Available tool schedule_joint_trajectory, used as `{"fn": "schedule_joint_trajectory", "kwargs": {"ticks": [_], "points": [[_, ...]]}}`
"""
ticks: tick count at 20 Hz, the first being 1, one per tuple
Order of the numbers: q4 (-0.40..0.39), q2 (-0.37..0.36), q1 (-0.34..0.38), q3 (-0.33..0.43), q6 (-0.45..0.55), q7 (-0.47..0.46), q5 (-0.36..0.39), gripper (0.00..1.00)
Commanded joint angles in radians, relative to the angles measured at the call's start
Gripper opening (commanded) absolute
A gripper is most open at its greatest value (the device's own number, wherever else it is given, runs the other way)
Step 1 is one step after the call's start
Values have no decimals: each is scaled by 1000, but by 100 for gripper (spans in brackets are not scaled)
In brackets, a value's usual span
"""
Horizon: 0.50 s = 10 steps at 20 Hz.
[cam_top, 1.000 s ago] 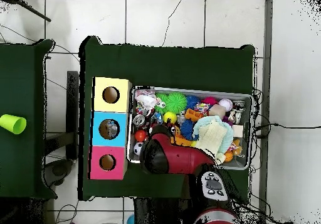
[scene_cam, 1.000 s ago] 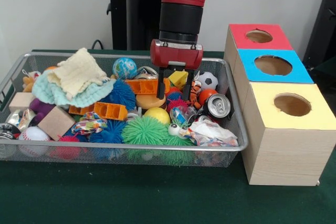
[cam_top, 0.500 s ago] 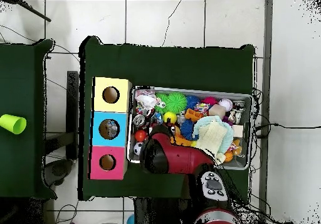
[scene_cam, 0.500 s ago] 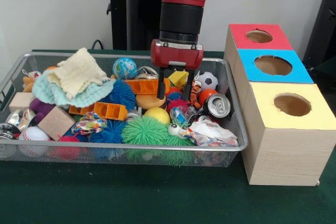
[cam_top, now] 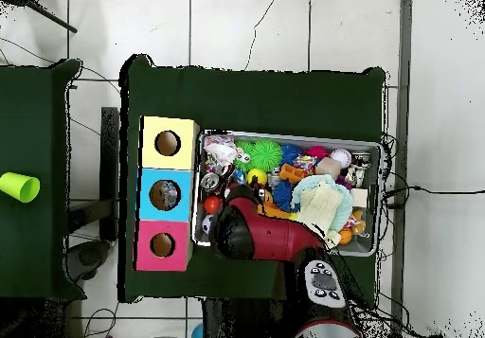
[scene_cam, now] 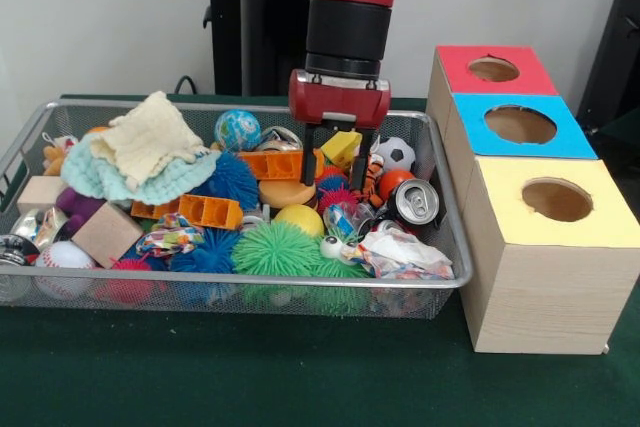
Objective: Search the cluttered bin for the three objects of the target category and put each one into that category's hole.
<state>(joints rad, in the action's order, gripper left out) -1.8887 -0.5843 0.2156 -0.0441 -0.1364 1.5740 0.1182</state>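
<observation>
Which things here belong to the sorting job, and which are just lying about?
Belongs to the job:
- the bin of mixed clutter
- the hole in the blue-topped box
- the gripper, hanging over the bin with nothing between its fingers

Just lying about:
- red-topped box
- yellow-topped box
- green cup on the side table
</observation>
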Motion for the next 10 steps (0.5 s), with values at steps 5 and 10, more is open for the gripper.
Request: {"fn": "schedule_joint_trajectory", "kwargs": {"ticks": [5, 10], "points": [[57, -7, -35, 90, 120, 188, -99, 100], [58, -5, -34, 90, 118, 179, -104, 100]]}}
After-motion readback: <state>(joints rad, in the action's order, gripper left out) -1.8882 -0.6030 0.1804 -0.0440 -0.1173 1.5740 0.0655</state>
